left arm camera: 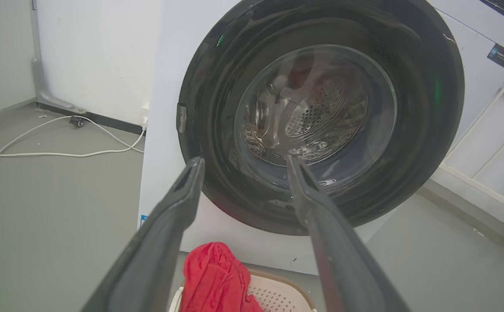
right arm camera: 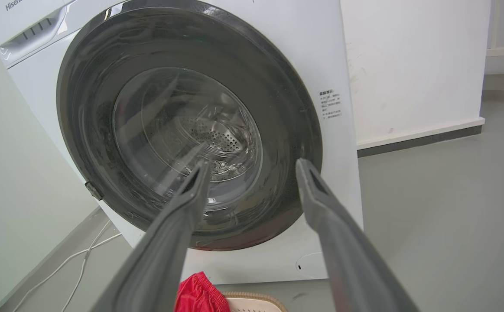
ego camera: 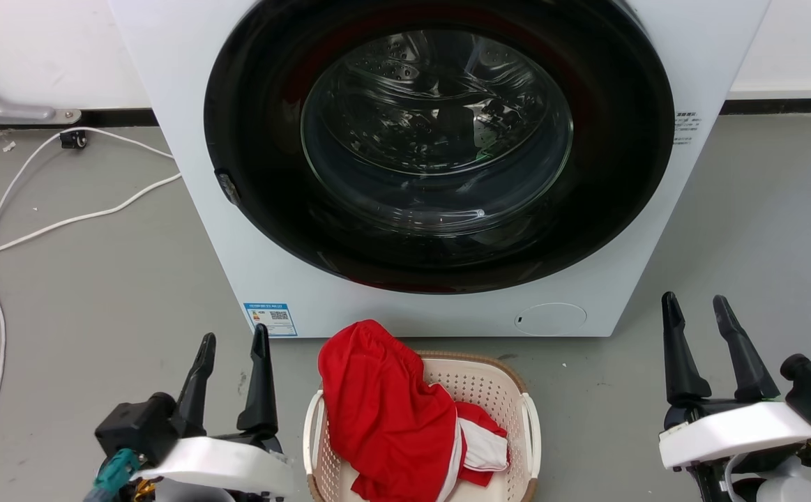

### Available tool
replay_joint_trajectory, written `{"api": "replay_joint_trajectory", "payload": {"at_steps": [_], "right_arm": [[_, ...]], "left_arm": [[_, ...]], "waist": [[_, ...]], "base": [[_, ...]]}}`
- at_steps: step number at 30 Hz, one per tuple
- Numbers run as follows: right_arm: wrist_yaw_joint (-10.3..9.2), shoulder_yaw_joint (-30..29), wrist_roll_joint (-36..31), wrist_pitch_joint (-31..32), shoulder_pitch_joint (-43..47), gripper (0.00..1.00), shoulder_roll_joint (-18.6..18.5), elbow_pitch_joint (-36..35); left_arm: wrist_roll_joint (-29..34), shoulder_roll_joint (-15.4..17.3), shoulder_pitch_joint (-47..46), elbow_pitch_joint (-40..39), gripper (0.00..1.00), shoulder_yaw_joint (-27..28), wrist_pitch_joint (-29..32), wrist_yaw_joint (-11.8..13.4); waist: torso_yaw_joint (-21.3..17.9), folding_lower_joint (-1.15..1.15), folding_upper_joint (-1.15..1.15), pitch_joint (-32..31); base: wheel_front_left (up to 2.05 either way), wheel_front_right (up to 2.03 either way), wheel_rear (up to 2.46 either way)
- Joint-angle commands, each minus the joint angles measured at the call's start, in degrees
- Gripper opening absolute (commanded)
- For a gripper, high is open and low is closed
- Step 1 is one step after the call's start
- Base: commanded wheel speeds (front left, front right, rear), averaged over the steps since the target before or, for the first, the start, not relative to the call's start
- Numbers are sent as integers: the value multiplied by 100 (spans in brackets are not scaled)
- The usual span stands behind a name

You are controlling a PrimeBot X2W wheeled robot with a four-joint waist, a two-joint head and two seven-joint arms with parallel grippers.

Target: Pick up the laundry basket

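Approach stage: laundry basket point(ego camera: 482, 390) on the floor before the washing machine point(ego camera: 189, 209), red garment point(ego camera: 384, 411) inside. Left gripper point(ego camera: 234, 335) and right gripper point(ego camera: 694, 300) flank it, jaws apart, empty. Next, likely: descend to the side handles point(ego camera: 532, 425).

Left gripper point(ego camera: 233, 337): at 7 o'clock in the head view; jaws apart, holding nothing.
Left fingers point(left arm camera: 165, 225): two, dark, pointing to 12 o'clock, leaning slightly toward 1.
Left wrist point(ego camera: 217, 464): white shell, black block on its 9 o'clock side.
Right gripper point(ego camera: 694, 302): at 5 o'clock; jaws apart, holding nothing.
Right fingers point(right arm camera: 342, 242): two, dark, pointing to 12 o'clock, leaning slightly toward 11.
Right wrist point(ego camera: 733, 425): white shell, black block on its 3 o'clock side.
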Motion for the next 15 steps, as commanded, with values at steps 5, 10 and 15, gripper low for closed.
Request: {"api": "replay_joint_trajectory", "payload": {"at_steps": [5, 10, 15], "right_arm": [[0, -38, -420, -115, 60, 100, -23, 46], [0, -96, -729, -187, 120, 100, -23, 125], [0, -150, -1016, -252, 141, 100, -23, 352]], "left_arm": [[353, 144, 25, -16, 100, -237, -116, 143], [605, 227, 28, -1, 100, -393, -180, 202], [858, 287, 55, 68, 100, -559, -249, 234]], "waist": [[-5, 0, 0, -3], [-5, 0, 0, 2], [-10, 0, 0, -4]], "base": [[0, 0, 0], [0, 0, 0], [0, 0, 0]]}}
